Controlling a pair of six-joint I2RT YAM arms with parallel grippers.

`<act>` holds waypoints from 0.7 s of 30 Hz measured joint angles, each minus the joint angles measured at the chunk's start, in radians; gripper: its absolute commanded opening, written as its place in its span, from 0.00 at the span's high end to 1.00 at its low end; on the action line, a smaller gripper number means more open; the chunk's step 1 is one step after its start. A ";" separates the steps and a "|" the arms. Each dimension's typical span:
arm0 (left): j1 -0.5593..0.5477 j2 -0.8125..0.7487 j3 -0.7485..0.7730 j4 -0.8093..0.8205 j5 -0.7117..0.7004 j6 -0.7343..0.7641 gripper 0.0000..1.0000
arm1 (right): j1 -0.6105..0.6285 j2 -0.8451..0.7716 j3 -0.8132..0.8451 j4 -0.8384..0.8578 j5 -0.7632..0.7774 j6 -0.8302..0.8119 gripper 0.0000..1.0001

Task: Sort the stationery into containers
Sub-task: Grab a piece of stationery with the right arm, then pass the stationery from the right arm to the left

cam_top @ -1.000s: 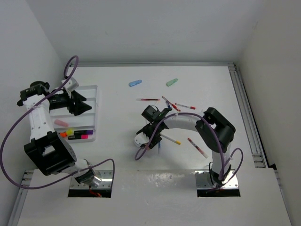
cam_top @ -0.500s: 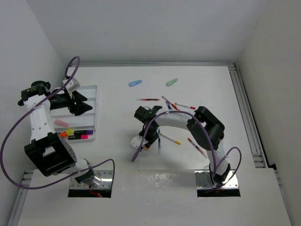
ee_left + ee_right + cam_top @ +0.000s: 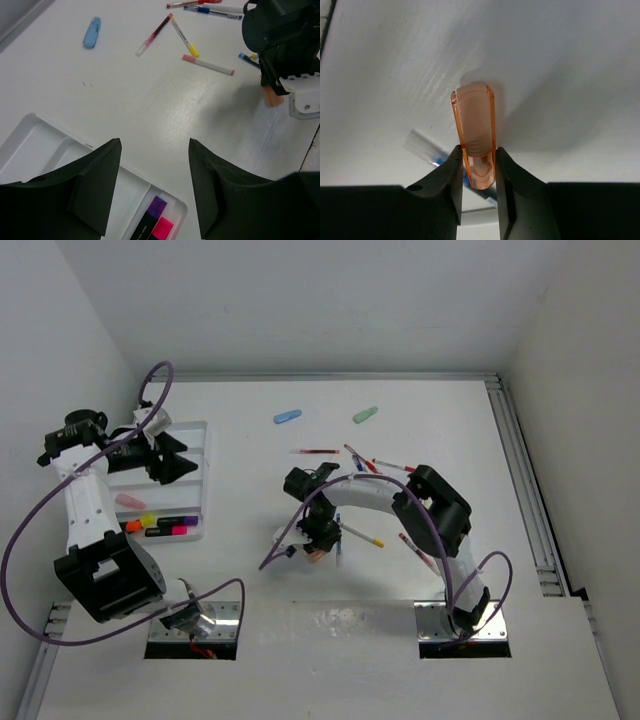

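Right gripper (image 3: 476, 156) clamped on an orange highlighter (image 3: 473, 117)
The highlighter sits low at mid-table (image 3: 250, 400), beside a blue pen (image 3: 425, 146); left gripper (image 3: 152, 172) hangs spread and empty above the white tray (image 3: 35, 142).

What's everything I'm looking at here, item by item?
white divided plastic tray: one, white, table's left side.
highlighters in the tray: several, pink, orange, yellow, purple; its near half.
blue stubby highlighter: one, blue, loose at the far side.
green stubby highlighter: one, green, right of the blue one.
orange translucent highlighter: one, orange, mid-table, gripped.
thin pens: about eight, coloured caps, scattered mid-table.
white table: one, white, under everything.
left gripper: one, black, open above the tray.
right gripper: one, black, shut on the orange translucent highlighter.
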 measured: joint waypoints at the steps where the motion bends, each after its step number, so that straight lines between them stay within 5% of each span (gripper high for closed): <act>1: 0.001 -0.015 0.000 0.010 0.006 -0.008 0.39 | -0.005 0.001 0.006 -0.013 -0.005 0.048 0.98; 11: -0.094 -0.122 0.102 0.039 -0.037 -0.008 0.41 | -0.196 -0.005 0.146 -0.112 -0.236 0.575 1.00; 21: -0.523 -0.299 0.050 0.007 -0.275 0.072 0.45 | -0.356 -0.028 0.114 -0.078 -0.536 1.065 1.00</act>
